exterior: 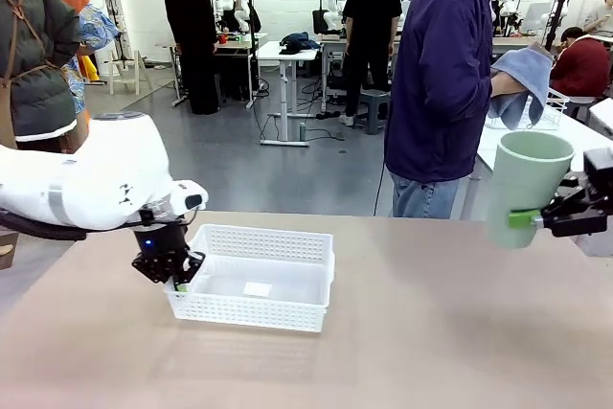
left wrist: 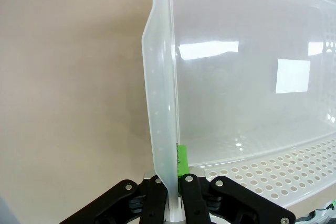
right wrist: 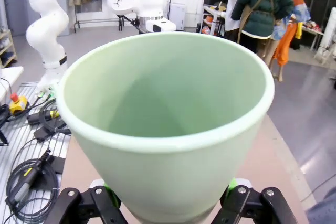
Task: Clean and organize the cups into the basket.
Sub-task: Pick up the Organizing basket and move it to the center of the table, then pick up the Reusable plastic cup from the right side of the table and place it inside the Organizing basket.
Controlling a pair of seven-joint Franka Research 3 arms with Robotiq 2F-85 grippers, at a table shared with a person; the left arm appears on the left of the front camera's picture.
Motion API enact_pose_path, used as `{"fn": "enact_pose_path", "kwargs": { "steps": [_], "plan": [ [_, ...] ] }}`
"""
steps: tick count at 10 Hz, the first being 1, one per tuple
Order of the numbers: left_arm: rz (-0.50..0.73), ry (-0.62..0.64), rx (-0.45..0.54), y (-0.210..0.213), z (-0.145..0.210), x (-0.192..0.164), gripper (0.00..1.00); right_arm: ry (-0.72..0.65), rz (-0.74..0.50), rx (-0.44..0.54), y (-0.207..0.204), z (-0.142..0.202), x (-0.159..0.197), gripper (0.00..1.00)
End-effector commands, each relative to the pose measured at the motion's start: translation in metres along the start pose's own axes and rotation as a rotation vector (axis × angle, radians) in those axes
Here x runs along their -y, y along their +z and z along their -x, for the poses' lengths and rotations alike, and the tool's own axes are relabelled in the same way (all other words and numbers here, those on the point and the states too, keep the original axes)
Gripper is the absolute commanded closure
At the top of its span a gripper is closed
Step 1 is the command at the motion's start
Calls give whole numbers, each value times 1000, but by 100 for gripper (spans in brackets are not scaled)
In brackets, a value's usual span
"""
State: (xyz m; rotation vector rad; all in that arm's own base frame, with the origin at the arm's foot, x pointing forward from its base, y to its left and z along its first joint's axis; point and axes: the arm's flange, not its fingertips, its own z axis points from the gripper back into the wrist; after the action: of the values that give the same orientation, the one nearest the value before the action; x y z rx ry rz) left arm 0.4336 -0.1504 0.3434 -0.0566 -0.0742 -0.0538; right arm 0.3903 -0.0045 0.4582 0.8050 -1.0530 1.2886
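Right wrist view: my right gripper [right wrist: 168, 195] clasps the mint cup [right wrist: 163, 129] low on its taper over the desk's right edge, probably light, stiff and slick, while in the left wrist view my left gripper [left wrist: 170, 182] pinches the basket [left wrist: 160, 108] by its thin, bendy side wall.

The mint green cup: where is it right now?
Front view, far right: the cup is held upright in the jaws of the right gripper, right of the basket.

A lab: rows of worktables [exterior: 278, 55], trailing cables [right wrist: 52, 123].
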Motion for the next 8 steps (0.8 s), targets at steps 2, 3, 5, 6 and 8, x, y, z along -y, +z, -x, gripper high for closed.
{"fn": "enact_pose_path", "kwargs": {
  "steps": [2, 3, 5, 6, 8],
  "plan": [
    [-51, 36, 43, -3, -16, 46, 100, 11, -45, 5, -16, 26, 7, 33],
    [-58, 32, 39, -4, -18, 59, 100, 11, -45, 5, -16, 26, 7, 33],
    [-51, 44, 14, -10, -23, 86, 100, 11, -45, 5, -16, 26, 7, 33],
    [-54, 40, 13, -13, -25, 98, 100, 11, -45, 5, -16, 26, 7, 33],
    [-50, 27, 3, -16, -28, 120, 100, 11, -45, 5, -16, 26, 7, 33]
  ]
}}
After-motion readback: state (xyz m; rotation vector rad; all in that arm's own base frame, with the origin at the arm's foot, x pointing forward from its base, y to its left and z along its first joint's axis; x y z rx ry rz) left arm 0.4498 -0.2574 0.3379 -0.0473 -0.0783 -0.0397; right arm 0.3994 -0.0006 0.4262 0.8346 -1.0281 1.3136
